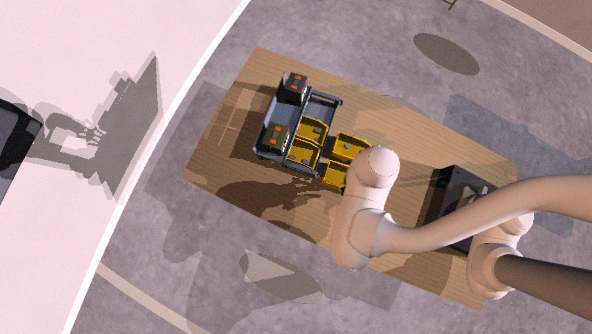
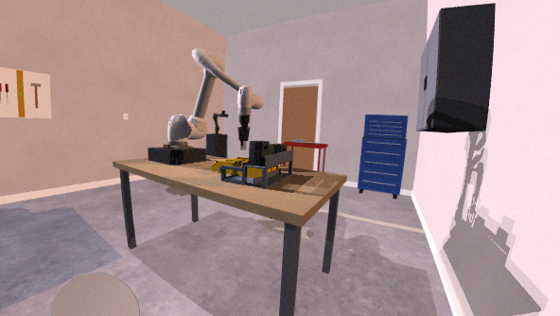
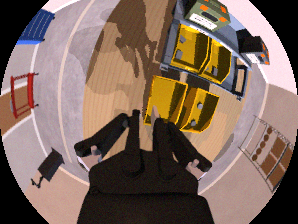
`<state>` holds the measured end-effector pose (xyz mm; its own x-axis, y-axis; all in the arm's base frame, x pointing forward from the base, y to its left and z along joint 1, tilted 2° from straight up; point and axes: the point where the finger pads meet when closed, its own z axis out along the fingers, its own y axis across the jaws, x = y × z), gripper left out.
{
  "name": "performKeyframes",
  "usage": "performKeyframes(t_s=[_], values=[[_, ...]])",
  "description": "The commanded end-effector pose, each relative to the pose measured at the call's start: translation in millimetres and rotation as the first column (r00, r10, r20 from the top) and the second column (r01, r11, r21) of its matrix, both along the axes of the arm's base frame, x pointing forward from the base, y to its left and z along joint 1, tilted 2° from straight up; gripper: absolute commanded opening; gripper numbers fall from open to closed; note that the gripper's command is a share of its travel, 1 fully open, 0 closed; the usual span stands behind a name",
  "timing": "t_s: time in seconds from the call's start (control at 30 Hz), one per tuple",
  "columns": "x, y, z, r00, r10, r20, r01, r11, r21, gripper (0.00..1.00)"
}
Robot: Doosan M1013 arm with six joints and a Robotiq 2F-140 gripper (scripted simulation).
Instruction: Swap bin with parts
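Hand (image 3: 145, 123), fingers narrow and holding nothing, hangs over two yellow bins (image 3: 180, 103) on the desk (image 1: 240, 165), just right of the shelf (image 1: 265, 131) at centre frame. Which bin holds parts: cannot tell. Judgement: open wider first, descend square onto one wall. Grey floor (image 2: 227, 265), brown door (image 2: 300, 124) beyond.
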<state>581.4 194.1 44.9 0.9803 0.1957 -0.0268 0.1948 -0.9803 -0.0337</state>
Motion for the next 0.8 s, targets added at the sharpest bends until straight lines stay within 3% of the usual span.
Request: performKeyframes(t_s=[0.0, 0.77], values=[[1.0, -1.5, 7.4, 1.000, -0.004, 0.002, 0.004, 1.000, 0.000, 0.24], [1.1, -1.6, 11.6, 1.000, -0.004, 0.002, 0.004, 1.000, 0.000, 0.24]])
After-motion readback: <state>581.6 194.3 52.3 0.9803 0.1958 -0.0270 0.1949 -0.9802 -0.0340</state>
